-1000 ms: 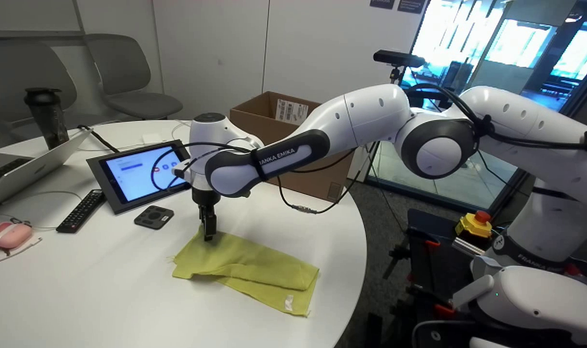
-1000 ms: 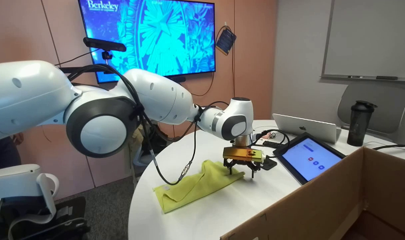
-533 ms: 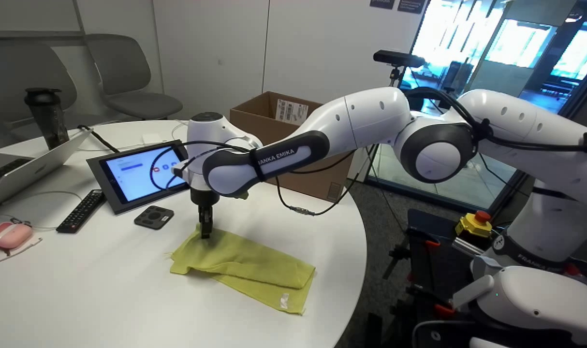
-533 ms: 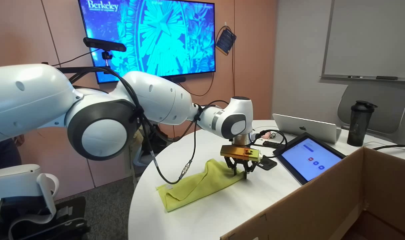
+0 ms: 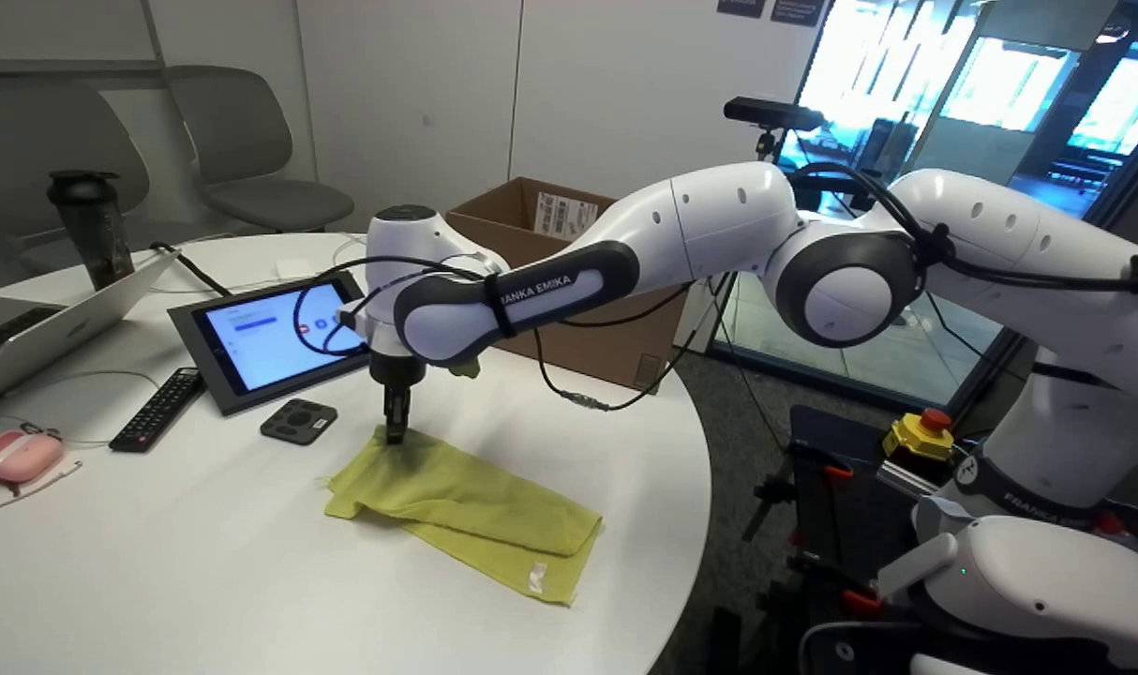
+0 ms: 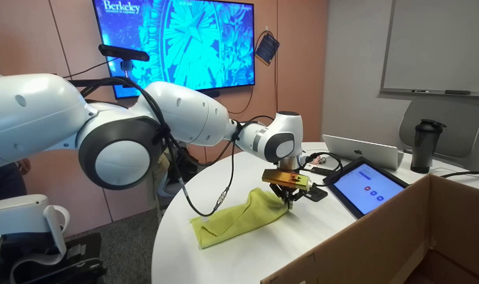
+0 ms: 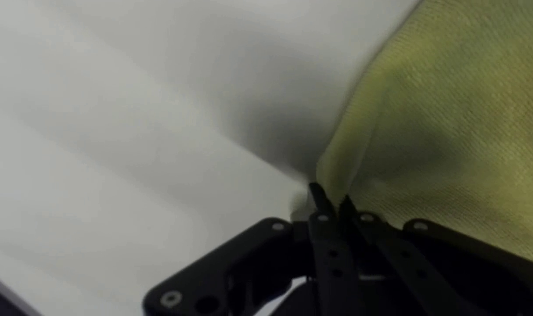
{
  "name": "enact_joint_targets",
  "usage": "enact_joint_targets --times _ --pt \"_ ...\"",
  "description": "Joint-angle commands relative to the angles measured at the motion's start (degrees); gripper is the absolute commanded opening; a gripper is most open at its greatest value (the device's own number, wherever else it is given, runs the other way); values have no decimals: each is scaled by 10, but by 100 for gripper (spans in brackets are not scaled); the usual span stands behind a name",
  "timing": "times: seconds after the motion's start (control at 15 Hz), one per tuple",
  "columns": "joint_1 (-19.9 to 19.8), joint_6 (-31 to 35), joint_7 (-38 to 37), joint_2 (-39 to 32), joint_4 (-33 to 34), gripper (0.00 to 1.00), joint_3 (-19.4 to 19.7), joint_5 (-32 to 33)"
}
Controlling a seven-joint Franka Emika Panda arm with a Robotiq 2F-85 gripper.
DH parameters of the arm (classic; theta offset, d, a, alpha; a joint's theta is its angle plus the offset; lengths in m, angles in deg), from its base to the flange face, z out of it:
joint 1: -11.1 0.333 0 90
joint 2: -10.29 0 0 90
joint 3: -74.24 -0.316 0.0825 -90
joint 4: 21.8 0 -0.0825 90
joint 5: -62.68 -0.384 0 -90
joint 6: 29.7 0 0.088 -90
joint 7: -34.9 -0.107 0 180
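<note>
A yellow-green cloth [image 5: 475, 502] lies folded on the round white table [image 5: 203, 562], a small white tag near one corner. My gripper [image 7: 331, 193] is shut on the cloth's edge, and a narrow fold of cloth [image 7: 464, 114] runs up from between the black fingertips in the wrist view. In both exterior views the gripper [image 6: 289, 203] points straight down at one end of the cloth [image 6: 239, 223]. That end is bunched up towards the fingers; the rest lies on the table. The pinched bit itself is hidden between the fingers.
An open cardboard box [image 6: 354, 236] stands close by the table. Near the gripper lie a black square device [image 5: 299, 421] and a tablet [image 5: 274, 333]. Further off are a remote [image 5: 157, 410], a pink case [image 5: 25, 457], a laptop [image 6: 362, 152] and a dark bottle [image 6: 425, 146].
The jaws have come together from wide apart onto the cloth's edge. The gripper has stayed at about the same height, and the cloth has slid a little towards the tablet side.
</note>
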Motion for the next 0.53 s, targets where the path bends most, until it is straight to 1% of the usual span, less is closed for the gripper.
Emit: enact_joint_targets --times 0.0,0.2,0.33,0.47 --pt "-22 -4 29 40 -30 1 -25 -17" --pt "-41 -6 56 69 -57 1 -46 -23" --pt "-57 -6 86 93 -91 1 -65 -27" --pt "-74 3 111 122 -142 1 -78 -27"
